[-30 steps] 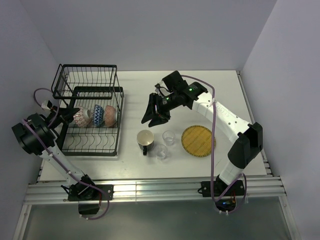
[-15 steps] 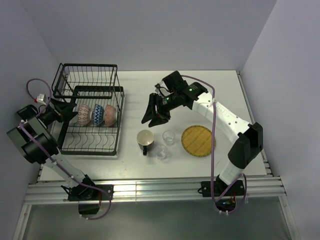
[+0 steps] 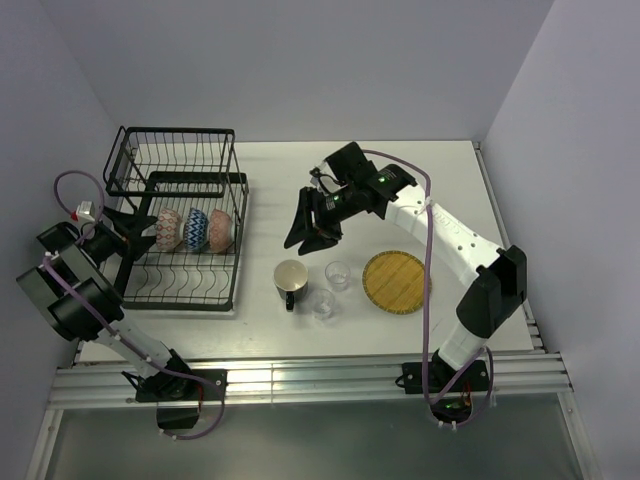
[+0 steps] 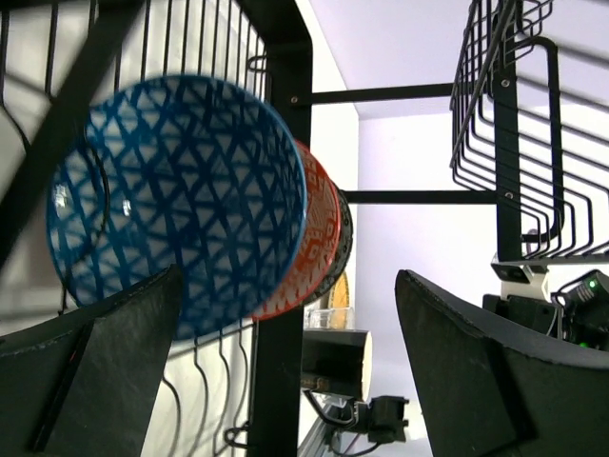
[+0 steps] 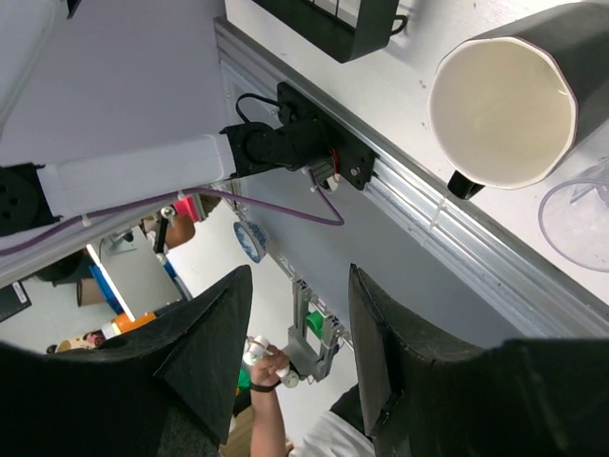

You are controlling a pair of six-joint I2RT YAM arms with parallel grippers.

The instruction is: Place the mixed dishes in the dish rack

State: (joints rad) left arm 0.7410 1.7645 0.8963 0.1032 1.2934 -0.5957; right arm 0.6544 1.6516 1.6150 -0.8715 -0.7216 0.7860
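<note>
- I see the dish rack (image 3: pixel 170 131) on the left part of the worktop (image 3: pixel 450 180), with three bowls (image 3: pixel 195 229) on edge side by side in its lower tier.
- My left end effector (image 3: pixel 138 232) sits at the rack's left side, level with that row. It is released: the fingers are spread wide and grasp nothing.
- On the left wrist camera the blue bowl (image 4: pixel 181 200) is closest. The orange-red bowl (image 4: pixel 319 238) is right behind it, deeper into the rack.
- My right end effector (image 3: pixel 306 240) hangs above the worktop just right of the rack. It is also released and empty.
- The mug (image 3: pixel 291 277) stands upright just beside the rack's right edge, its cream inside showing.
- Two clear glasses, one (image 3: pixel 338 273) and another (image 3: pixel 324 303), stand further right of the rack, just past the mug.
- The yellow plate (image 3: pixel 396 282) lies flat, farthest from the rack.
</note>
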